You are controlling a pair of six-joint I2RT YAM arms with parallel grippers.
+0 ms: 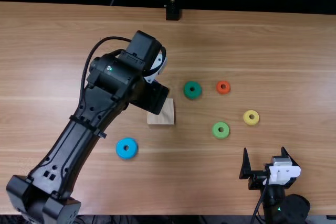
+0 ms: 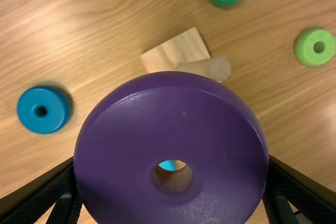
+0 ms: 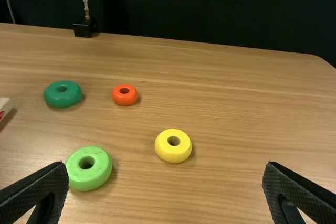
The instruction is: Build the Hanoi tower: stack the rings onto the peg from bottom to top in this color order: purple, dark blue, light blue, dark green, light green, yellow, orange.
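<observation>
In the top view my left gripper [image 1: 150, 96] is above the wooden base [image 1: 164, 115], its fingertips hidden. The left wrist view has my left gripper [image 2: 171, 182] shut on the purple ring [image 2: 126, 129]; beyond the ring are the base [image 2: 176, 52] and its pale peg [image 2: 216, 68]. The light blue ring [image 1: 126, 148] lies nearer the front. Right of the base are the dark green ring [image 1: 192, 89], light green ring [image 1: 220, 130], yellow ring [image 1: 251, 117] and orange ring [image 1: 223, 87]. My right gripper [image 1: 264, 153] stands open, and the right wrist view shows this gripper [image 3: 165, 176] holding nothing.
A black stand [image 1: 172, 11] is at the far edge of the wooden table [image 1: 283, 56]. The left arm [image 1: 73, 142] stretches diagonally over the table's left part. Some light blue shows through the purple ring's hole.
</observation>
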